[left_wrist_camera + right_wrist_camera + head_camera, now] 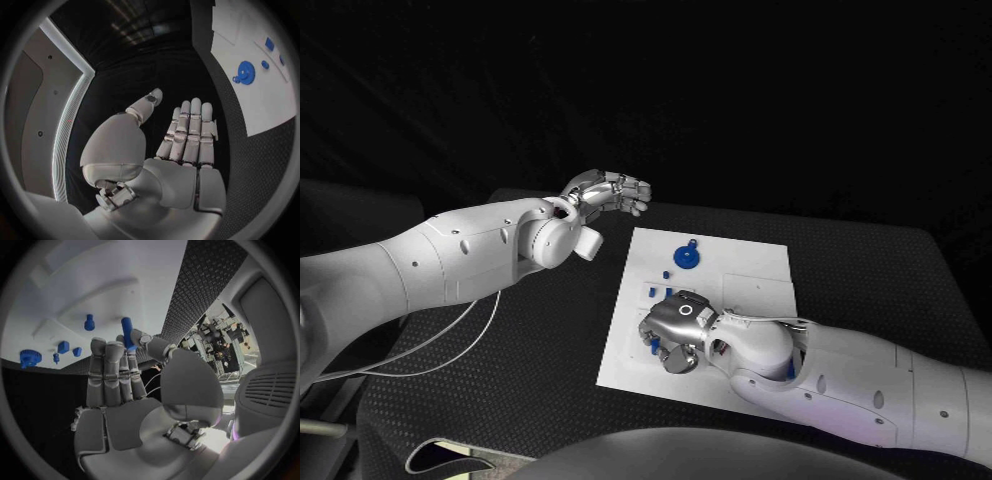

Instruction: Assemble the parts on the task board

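Pinching a blue peg [127, 331] between thumb and fingertip, the right hand [678, 335] hovered over the white board [747, 262] near 6 o'clock. Left hand [606, 192] was spread, empty, off the board at 10 o'clock. Thin pinch; peg might slip or tilt.

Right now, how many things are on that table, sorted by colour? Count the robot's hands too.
Blue parts: 6, counting the blue peg pinched by the right hand
White task board: 1
Silver hands: 2, the left hand being empty
Total: 9
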